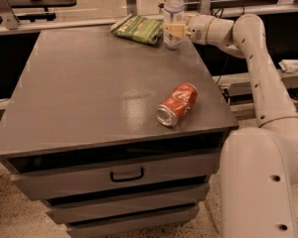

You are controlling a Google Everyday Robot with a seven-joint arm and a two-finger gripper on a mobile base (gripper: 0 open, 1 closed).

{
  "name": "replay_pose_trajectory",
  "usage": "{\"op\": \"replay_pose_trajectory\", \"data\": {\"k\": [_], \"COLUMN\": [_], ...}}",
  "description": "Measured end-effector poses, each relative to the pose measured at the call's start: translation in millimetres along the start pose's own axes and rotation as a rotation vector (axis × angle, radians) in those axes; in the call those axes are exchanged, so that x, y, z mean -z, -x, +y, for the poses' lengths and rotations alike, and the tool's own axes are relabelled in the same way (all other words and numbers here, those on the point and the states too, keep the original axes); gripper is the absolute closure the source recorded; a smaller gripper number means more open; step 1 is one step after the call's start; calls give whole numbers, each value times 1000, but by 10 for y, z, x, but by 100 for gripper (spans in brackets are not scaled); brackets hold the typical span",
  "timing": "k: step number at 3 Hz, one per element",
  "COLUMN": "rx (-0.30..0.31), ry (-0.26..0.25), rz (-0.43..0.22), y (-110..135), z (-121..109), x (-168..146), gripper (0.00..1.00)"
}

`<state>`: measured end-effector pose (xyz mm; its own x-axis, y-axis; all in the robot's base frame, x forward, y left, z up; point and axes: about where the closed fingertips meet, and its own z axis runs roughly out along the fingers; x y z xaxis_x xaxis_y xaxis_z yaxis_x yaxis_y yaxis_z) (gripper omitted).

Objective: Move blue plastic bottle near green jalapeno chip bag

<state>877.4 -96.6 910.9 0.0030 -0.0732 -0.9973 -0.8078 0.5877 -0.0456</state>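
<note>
at the far edge of the table (89, 83), the gripper (172, 30) extends from the right — jaws clamped on the blue plastic bottle (173, 6), upright just beside the green jalapeno chip bag (139, 29). a red can (177, 104) lies well apart.

The blue plastic bottle (173, 11) was clear, white-capped; green jalapeno chip bag (137, 29) had pale lettering; can (177, 104) red; table (89, 93) grey; cream gripper (175, 30), tan-fingered, clasped the bottle.

A grey drawer cabinet's flat top (89, 93) is carrying a crushed red soda can (177, 104) near right, a crinkled green chip bag (138, 29) far back, and beside it a tall clear plastic bottle (173, 11), which the gripper (175, 30) is clasping.
</note>
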Motion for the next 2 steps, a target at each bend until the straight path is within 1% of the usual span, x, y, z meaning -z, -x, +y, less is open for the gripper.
{"op": "replay_pose_trajectory", "data": {"k": [1,2], "rx": [-21,-39], "ry": [-18,-26], "rz": [-28,-36], "y": [-45,-94], "z": [-52,-71], "x": [-34,-62], "gripper": [82,59]}}
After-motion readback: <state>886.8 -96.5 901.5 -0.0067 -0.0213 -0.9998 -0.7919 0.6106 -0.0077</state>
